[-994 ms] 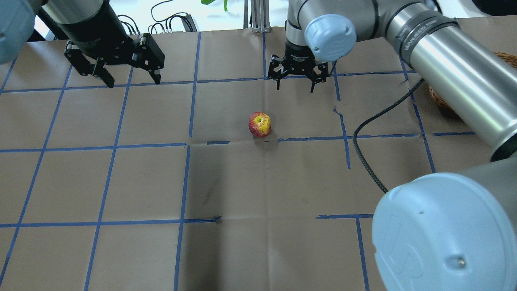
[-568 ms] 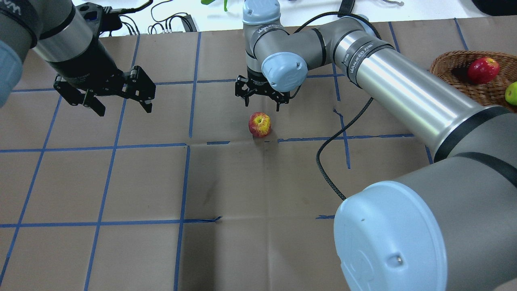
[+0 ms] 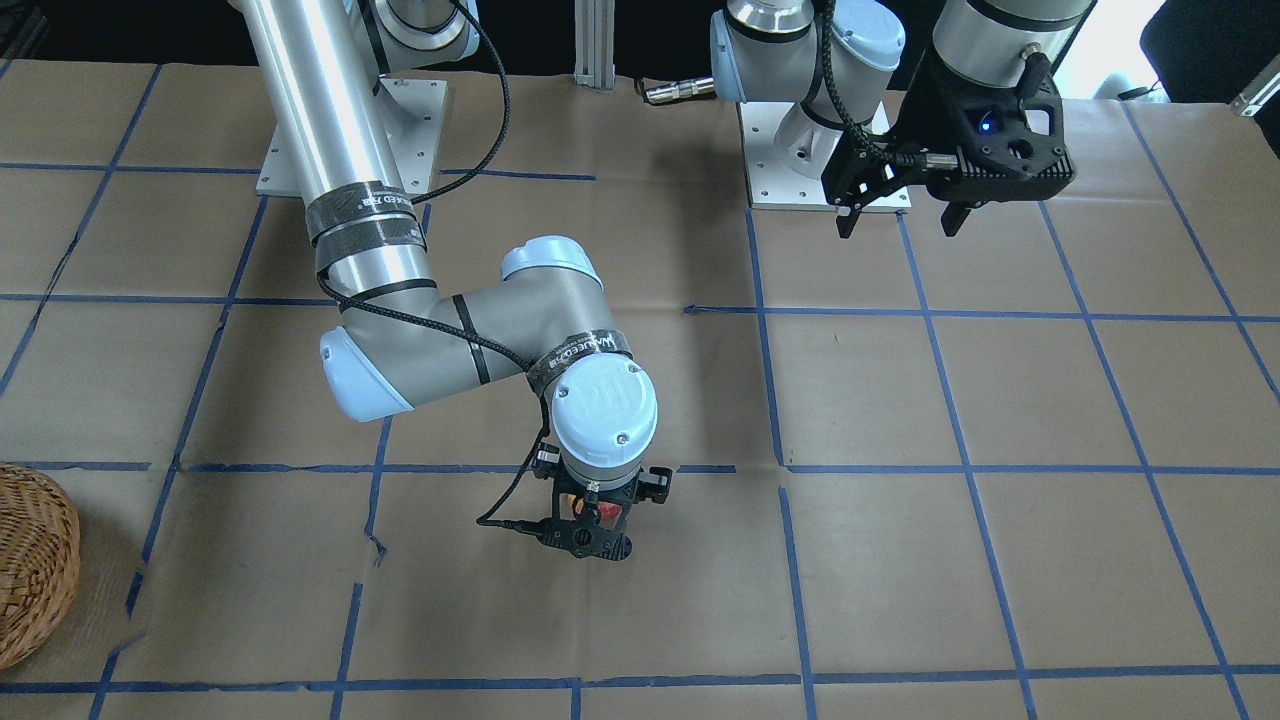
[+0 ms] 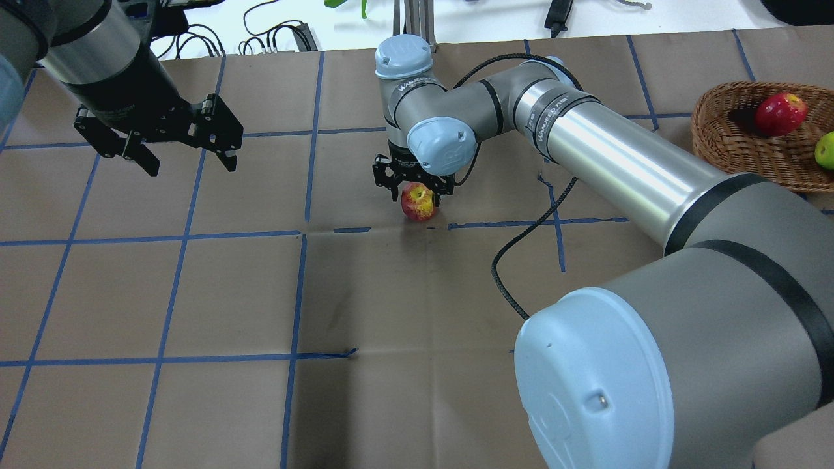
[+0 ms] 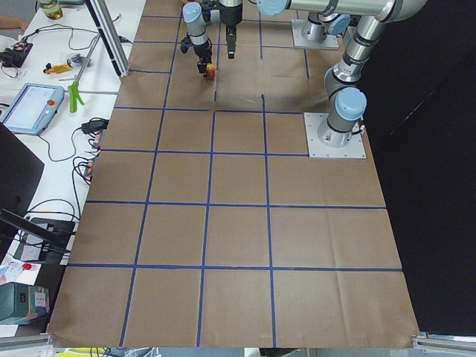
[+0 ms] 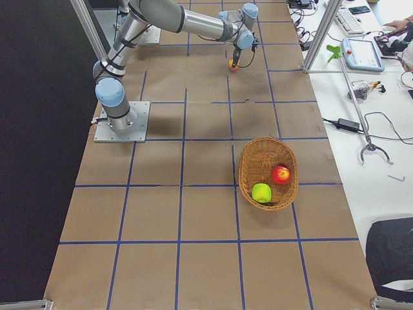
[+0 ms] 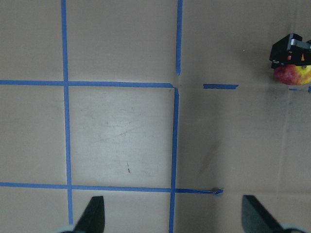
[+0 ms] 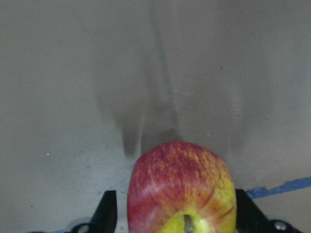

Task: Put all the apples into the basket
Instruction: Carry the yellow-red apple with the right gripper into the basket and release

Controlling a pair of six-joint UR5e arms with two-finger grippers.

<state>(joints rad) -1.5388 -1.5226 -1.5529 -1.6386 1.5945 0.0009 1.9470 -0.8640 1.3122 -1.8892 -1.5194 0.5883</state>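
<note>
The red-and-yellow apple [image 4: 419, 202] stands on the brown paper near the table's middle. My right gripper [image 4: 414, 191] is open and low over it, one finger on each side. In the right wrist view the apple [image 8: 182, 187] fills the gap between the fingers [image 8: 108, 209]. It shows as a red spot [image 3: 607, 512] under the gripper [image 3: 590, 528] in the front view. The wicker basket [image 4: 730, 140] at the far right holds the red apple [image 4: 780, 113] and the green apple [image 4: 825, 150]. My left gripper [image 4: 191, 166] is open and empty above the back left of the table.
The right arm's black cable [image 4: 521, 241] loops over the paper right of the apple. Blue tape lines grid the brown paper. The basket [image 6: 255, 168] sits about two squares from the apple [image 6: 232, 67]. The two arm bases [image 3: 830, 160] stand at the robot's side.
My right gripper has swung left and toward the robot, then come down around the red-and-yellow apple. The left gripper has drifted left. The apple has not moved.
</note>
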